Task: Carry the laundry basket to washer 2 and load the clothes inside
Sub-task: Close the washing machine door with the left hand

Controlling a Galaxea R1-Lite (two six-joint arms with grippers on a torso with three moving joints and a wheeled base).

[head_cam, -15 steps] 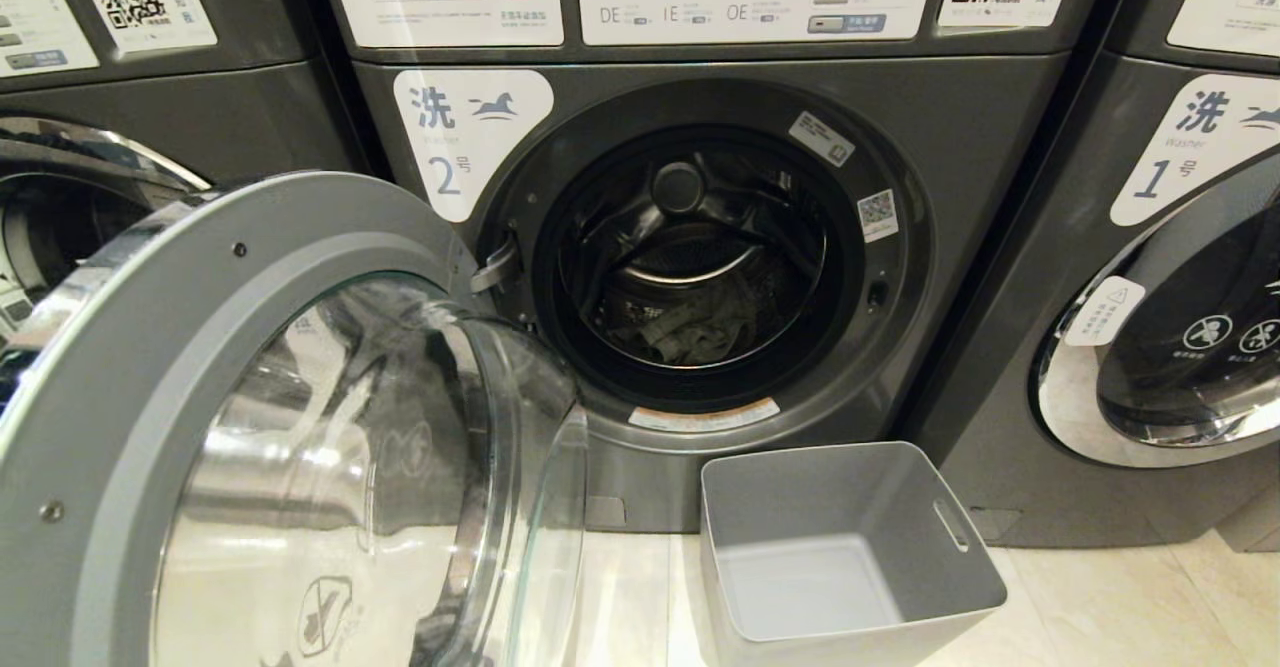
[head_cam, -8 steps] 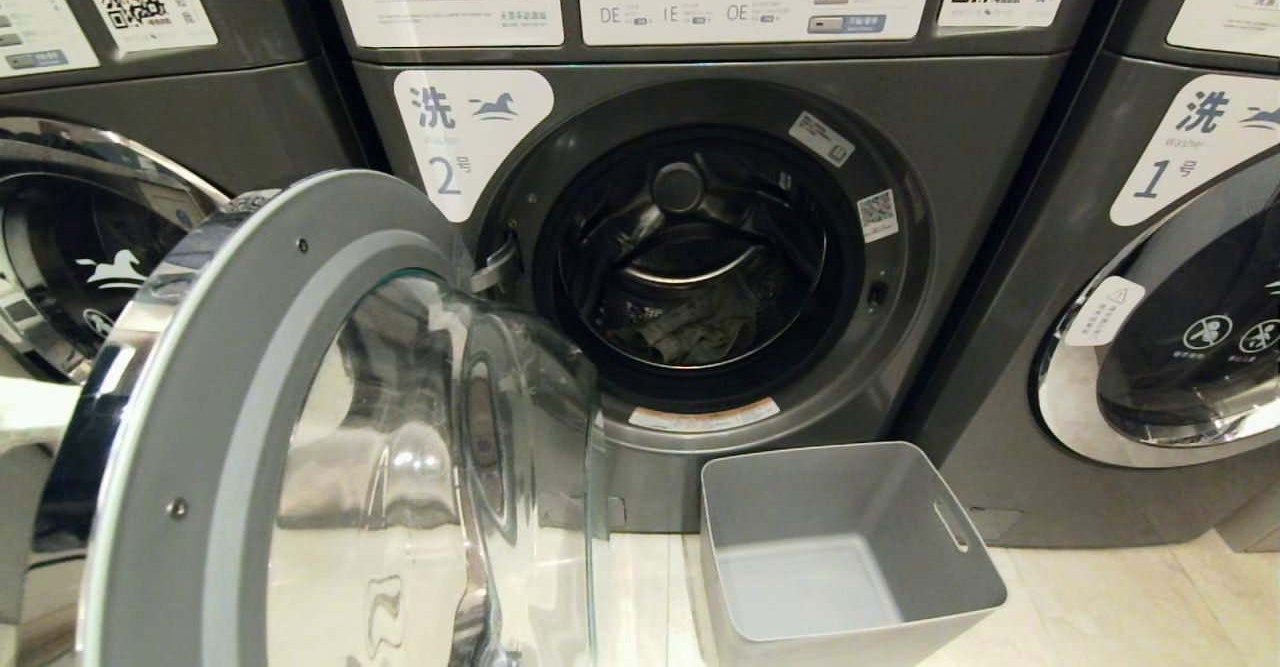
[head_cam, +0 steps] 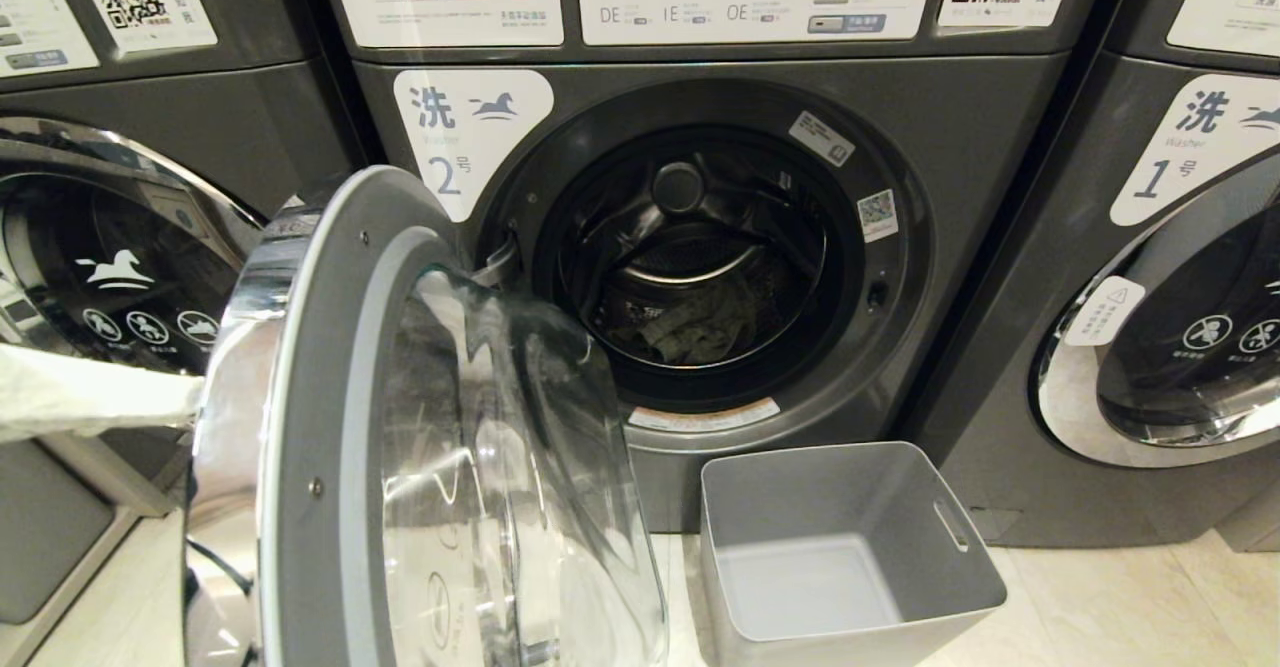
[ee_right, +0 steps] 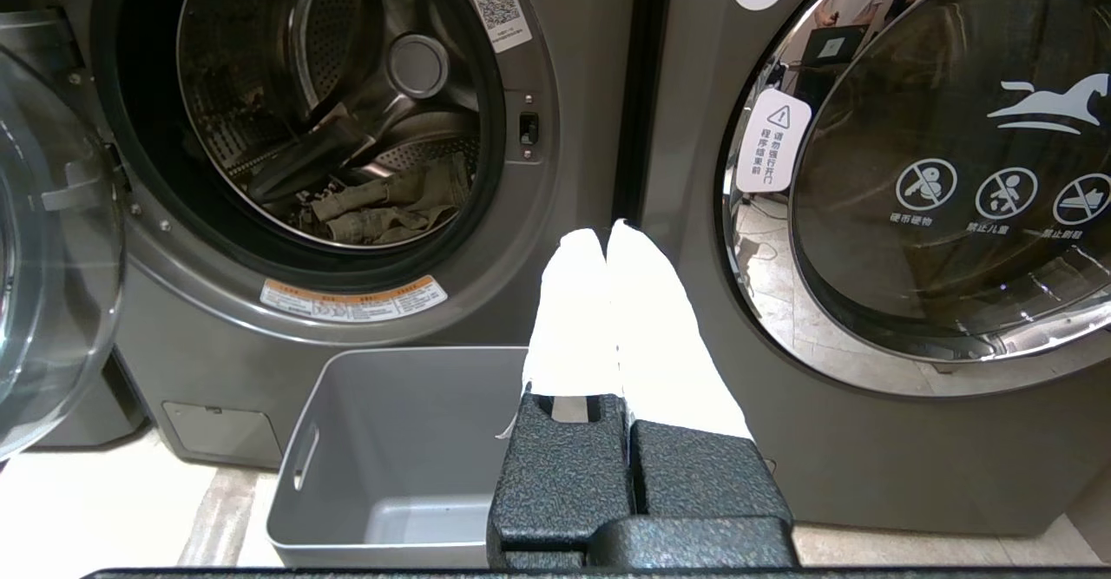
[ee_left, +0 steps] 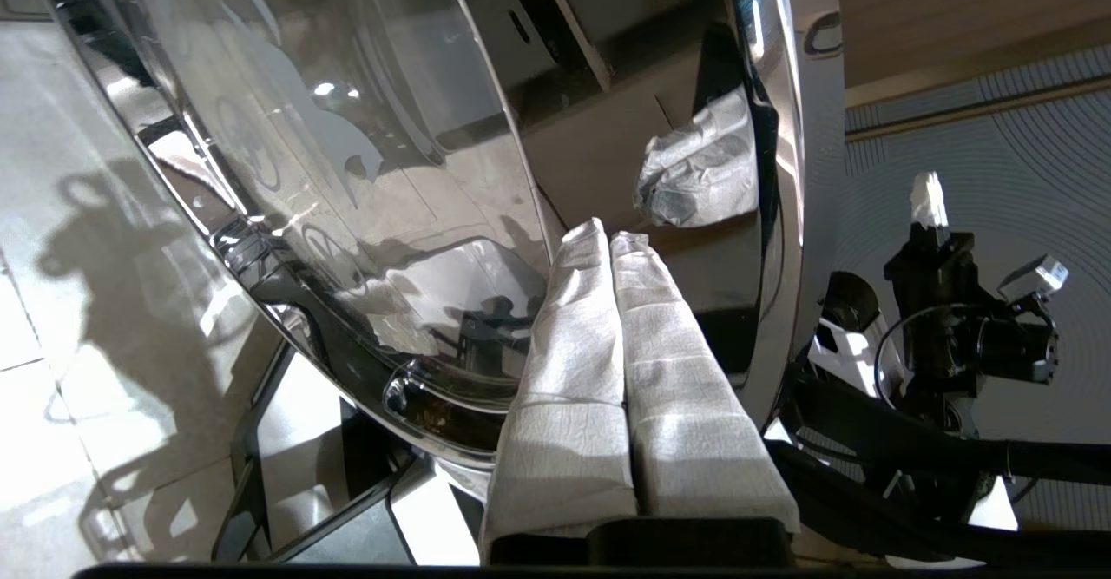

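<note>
Item: our left claw (ee_left: 608,245), fingers pressed together and empty, behind the round chrome-rimmed glass washer door (head_cam: 400,447); drum opening lies rightward. Olive-green garment (head_cam: 700,332) in drum; grey plastic basket (head_cam: 850,547) empty below.

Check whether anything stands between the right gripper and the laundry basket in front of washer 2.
Nothing visible does. The right gripper, shut, has a clear line to the laundry basket, which stands empty on the floor. The clothes already lie in the drum, and the open door hangs off to the left.
</note>
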